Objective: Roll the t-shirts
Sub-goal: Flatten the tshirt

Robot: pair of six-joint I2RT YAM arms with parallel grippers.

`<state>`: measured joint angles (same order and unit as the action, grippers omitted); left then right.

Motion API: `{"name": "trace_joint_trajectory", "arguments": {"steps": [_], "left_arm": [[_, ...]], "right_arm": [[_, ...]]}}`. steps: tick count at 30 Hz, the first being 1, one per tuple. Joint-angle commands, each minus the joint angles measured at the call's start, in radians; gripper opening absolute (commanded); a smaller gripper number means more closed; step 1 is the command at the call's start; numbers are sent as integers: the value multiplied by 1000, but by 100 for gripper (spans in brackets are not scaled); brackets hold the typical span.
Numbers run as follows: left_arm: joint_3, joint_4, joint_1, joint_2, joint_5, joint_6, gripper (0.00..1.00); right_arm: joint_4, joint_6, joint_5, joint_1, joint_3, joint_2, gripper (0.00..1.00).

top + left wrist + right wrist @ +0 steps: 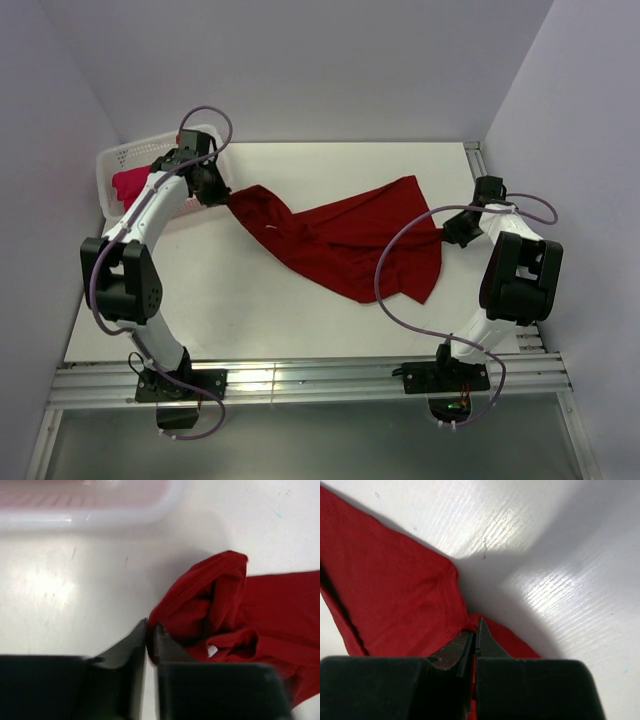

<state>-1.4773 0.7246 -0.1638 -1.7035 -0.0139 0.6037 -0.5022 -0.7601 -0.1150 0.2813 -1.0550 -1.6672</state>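
A dark crimson cloth t-shirt (345,240), likely limp and light, lies stretched across the white surface (250,300). The left gripper (225,197) and right gripper (445,232) pinch opposite ends, jaws closed on cloth; hems likely give the surest hold.

In the top view the left arm (150,205) covers much of the basket (118,158) and the pinkish-red t-shirt (130,186) in it. From the left wrist the basket is a blurred rim cut by the upper edge, and the crimson t-shirt (280,610) runs off the right edge.
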Motion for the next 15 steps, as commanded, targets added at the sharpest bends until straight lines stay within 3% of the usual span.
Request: {"name": "trace_joint_trajectory", "arguments": {"steps": [1, 2, 3, 7, 12, 15], "left_arm": [[-122, 10, 3, -74, 32, -41, 27], [-148, 33, 3, -87, 37, -44, 36], [-190, 57, 3, -93, 51, -47, 51], [-216, 70, -5, -35, 92, -41, 73], [-215, 73, -118, -16, 164, -6, 75], [-193, 29, -252, -45, 147, 48, 74]], "right_arm": [[-3, 5, 28, 13, -34, 50, 0], [-1, 5, 20, 13, -25, 53, 0], [1, 4, 3, 15, -22, 57, 0], [14, 8, -14, 13, 6, 75, 0], [25, 24, -32, 4, 44, 98, 0], [25, 31, -29, -13, 55, 98, 0]]}}
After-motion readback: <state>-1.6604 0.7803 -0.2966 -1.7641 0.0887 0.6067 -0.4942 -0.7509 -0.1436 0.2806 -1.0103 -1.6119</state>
